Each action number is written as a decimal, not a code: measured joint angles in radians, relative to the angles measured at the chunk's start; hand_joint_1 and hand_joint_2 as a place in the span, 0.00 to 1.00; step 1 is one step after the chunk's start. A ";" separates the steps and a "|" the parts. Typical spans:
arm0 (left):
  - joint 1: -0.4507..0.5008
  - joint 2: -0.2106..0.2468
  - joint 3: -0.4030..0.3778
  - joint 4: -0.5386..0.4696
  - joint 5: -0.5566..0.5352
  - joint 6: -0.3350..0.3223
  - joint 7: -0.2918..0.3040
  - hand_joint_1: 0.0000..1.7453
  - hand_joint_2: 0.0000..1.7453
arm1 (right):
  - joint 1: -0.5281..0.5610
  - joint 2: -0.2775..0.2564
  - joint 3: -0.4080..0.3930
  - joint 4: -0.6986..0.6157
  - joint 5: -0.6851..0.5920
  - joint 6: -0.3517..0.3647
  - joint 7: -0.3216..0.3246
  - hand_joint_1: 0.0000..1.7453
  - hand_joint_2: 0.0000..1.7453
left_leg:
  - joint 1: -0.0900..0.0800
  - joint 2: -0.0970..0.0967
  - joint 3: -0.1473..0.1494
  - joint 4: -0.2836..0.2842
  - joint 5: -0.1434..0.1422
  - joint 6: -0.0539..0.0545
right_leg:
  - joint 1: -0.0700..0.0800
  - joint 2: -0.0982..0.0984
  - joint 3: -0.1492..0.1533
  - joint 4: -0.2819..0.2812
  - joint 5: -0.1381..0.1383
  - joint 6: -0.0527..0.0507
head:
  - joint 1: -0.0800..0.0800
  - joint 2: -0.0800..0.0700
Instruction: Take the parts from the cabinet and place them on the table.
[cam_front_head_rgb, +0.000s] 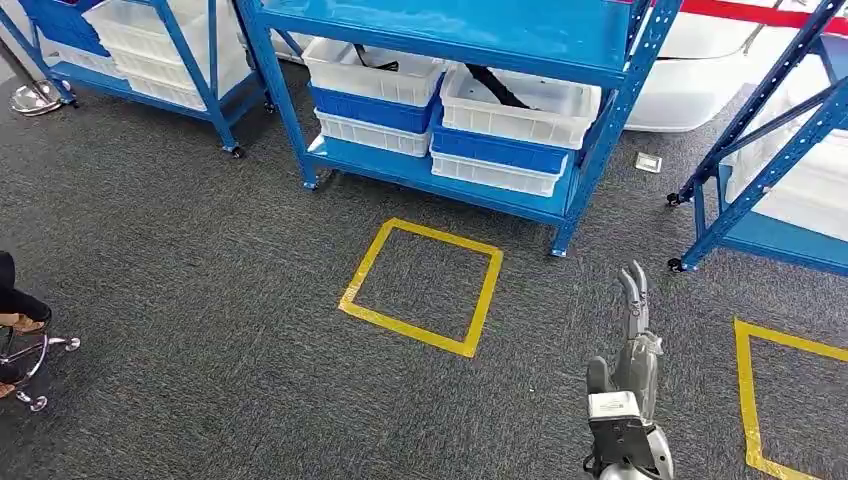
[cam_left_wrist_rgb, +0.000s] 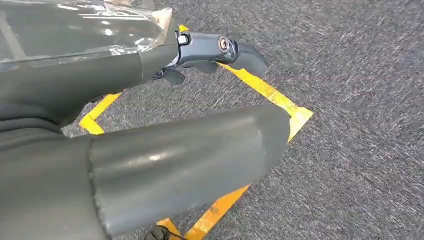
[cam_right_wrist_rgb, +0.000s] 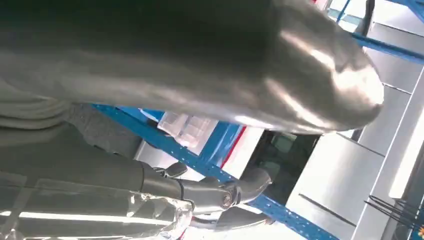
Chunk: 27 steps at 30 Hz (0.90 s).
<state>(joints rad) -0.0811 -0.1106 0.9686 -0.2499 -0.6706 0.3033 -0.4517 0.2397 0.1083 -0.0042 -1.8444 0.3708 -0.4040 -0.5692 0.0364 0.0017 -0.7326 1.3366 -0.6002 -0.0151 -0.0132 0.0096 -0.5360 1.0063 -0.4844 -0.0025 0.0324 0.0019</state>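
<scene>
Right robot hand (cam_front_head_rgb: 633, 330): at 5 o'clock, fingers straight, holding nothing | left robot hand (cam_left_wrist_rgb: 210, 52): fingers apart, empty, over yellow floor square (cam_left_wrist_rgb: 280, 100) | parts (cam_front_head_rgb: 495, 85): in white bins (cam_front_head_rgb: 520, 105), blue cabinet (cam_front_head_rgb: 450, 40), 12 o'clock.

Carpet (cam_front_head_rgb: 200, 250) grey, rough, matt. Rack (cam_front_head_rgb: 450, 30) painted blue metal, smooth sheen. Bins (cam_front_head_rgb: 520, 105) white and blue plastic. Floor tape (cam_front_head_rgb: 420, 285) yellow, glossy.

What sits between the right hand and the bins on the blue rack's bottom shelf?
The rack's right front post. In the head view the right hand hangs empty over bare grey carpet, and the stretch up to the white bin holding a black part has just carpet and that blue post. The shelf front is open.
</scene>
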 joint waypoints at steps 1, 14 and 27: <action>0.000 0.000 0.000 0.000 -0.001 -0.001 0.000 0.00 0.00 | 0.001 0.001 -0.001 0.000 0.000 0.000 0.000 0.00 0.00 | 0.000 0.000 0.004 -0.032 0.037 0.005 | 0.002 0.003 0.007 0.000 -0.004 -0.002 | 0.000 0.000; -0.002 0.001 0.002 -0.005 -0.003 -0.001 0.000 0.00 0.00 | 0.004 0.006 -0.009 -0.003 0.000 0.005 0.000 0.00 0.00 | -0.020 0.000 0.155 -0.323 0.142 0.062 | 0.005 0.002 -0.143 0.287 -0.139 0.043 | 0.003 0.000; -0.003 -0.003 0.005 -0.006 -0.009 -0.001 0.000 0.00 0.00 | 0.006 0.011 -0.017 -0.003 0.006 0.006 0.000 0.00 0.00 | -0.017 -0.004 0.176 -0.226 0.024 0.012 | -0.008 -0.008 -0.021 -0.010 0.032 0.005 | -0.005 0.000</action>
<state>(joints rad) -0.0846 -0.1137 0.9739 -0.2560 -0.6794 0.3021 -0.4517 0.2458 0.1194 -0.0214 -1.8479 0.3765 -0.3979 -0.5692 0.0196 -0.0021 -0.5568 1.1105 -0.5764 -0.0035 -0.0209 0.0019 -0.5570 0.9966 -0.4521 0.0029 0.0278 0.0019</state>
